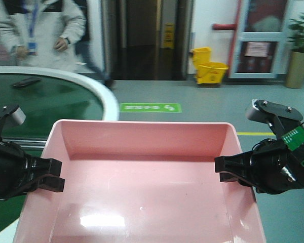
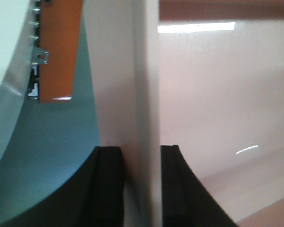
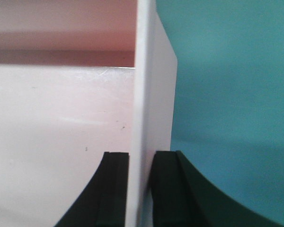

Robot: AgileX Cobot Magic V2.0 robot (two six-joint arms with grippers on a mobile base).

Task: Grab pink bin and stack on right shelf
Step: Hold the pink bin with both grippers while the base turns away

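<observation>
Front view: pink bin (image 1: 142, 139) fills the lower centre of the frame, long side across, open top up. Inside is only its bare glossy floor, with a white light reflection at lower left.

Left gripper (image 1: 53, 174) sits at the bin's left short wall, at the left edge of the frame. Left wrist view: the black fingers (image 2: 109, 189) straddle the wall, one outside and one inside, both pressed against it. Jaws clamped on the rim.

Right gripper (image 1: 224, 169) is at the right short wall, at the right edge of the frame. Right wrist view: black pads (image 3: 114, 189) sit on either side of the thin pale wall, closed onto it.

Green round table (image 1: 50, 101) with a white curved edge lies at upper left, behind the bin's left corner. A person (image 1: 40, 30) in a pale jacket stands behind it. Yellow mop bucket (image 1: 209, 65) is at upper right of centre, its contents not visible. Green floor sign (image 1: 150, 107) lies just beyond the bin's far wall.
</observation>
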